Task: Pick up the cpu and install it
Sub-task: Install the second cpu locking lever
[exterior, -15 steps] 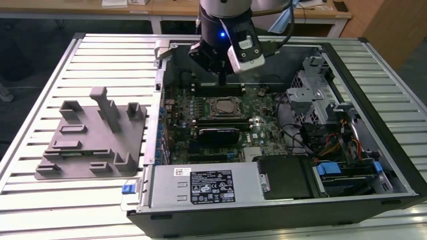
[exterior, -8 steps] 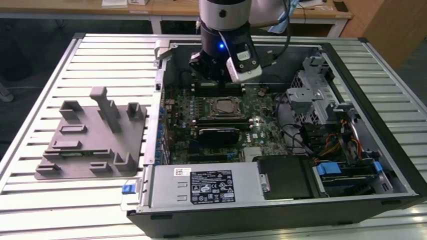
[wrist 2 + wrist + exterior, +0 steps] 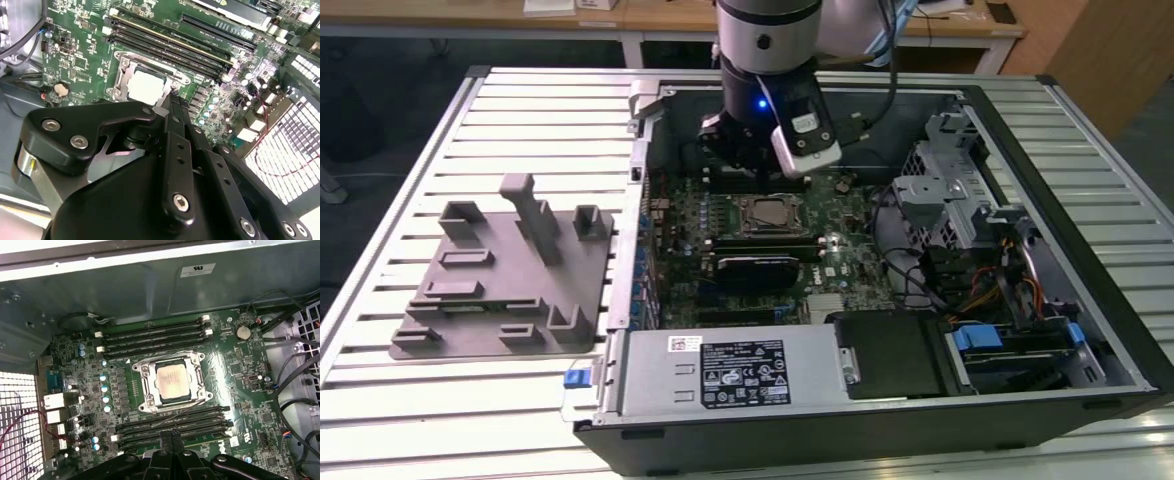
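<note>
The cpu (image 3: 767, 212) lies flat in its metal-framed socket (image 3: 148, 388) on the green motherboard inside the open computer case. Its silvery top plate shows in both wrist views (image 3: 172, 381) (image 3: 146, 86). My gripper (image 3: 742, 172) hangs above the board just behind the socket, apart from the chip. Its two black fingers (image 3: 166, 441) are pressed together with nothing between them, so the gripper (image 3: 171, 440) is shut and empty. In the second wrist view the gripper (image 3: 175, 102) ends close to the socket's edge.
A grey plastic tray (image 3: 494, 290) with upright blocks sits on the slatted table at the exterior view's left. Memory slots (image 3: 155, 335) flank the socket. Cables and a drive cage (image 3: 961, 200) fill the case at the exterior view's right, the power supply (image 3: 734, 370) its front.
</note>
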Controlling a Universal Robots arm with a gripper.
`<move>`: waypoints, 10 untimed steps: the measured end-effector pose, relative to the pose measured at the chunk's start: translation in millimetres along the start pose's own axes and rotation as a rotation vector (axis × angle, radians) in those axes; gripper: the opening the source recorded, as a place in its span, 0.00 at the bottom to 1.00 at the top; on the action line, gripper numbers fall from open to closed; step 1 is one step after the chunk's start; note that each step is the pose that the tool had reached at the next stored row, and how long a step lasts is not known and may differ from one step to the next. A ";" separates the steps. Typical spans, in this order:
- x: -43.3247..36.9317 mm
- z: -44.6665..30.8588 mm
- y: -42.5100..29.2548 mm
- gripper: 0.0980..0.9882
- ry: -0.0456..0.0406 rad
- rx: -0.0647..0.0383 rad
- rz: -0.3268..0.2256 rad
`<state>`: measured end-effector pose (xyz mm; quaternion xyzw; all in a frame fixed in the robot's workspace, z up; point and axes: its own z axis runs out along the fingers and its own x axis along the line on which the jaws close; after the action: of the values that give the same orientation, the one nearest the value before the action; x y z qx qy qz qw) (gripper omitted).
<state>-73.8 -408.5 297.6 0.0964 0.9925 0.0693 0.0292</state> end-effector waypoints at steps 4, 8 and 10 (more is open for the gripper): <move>0.2 3.8 -0.6 0.01 -0.0007 0.004 0.000; 0.4 7.5 -1.1 0.01 -0.0013 0.007 0.000; 0.4 9.2 -1.3 0.01 -0.0014 0.007 -0.001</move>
<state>-73.8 -408.5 288.3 0.0963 0.9927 0.0655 0.0296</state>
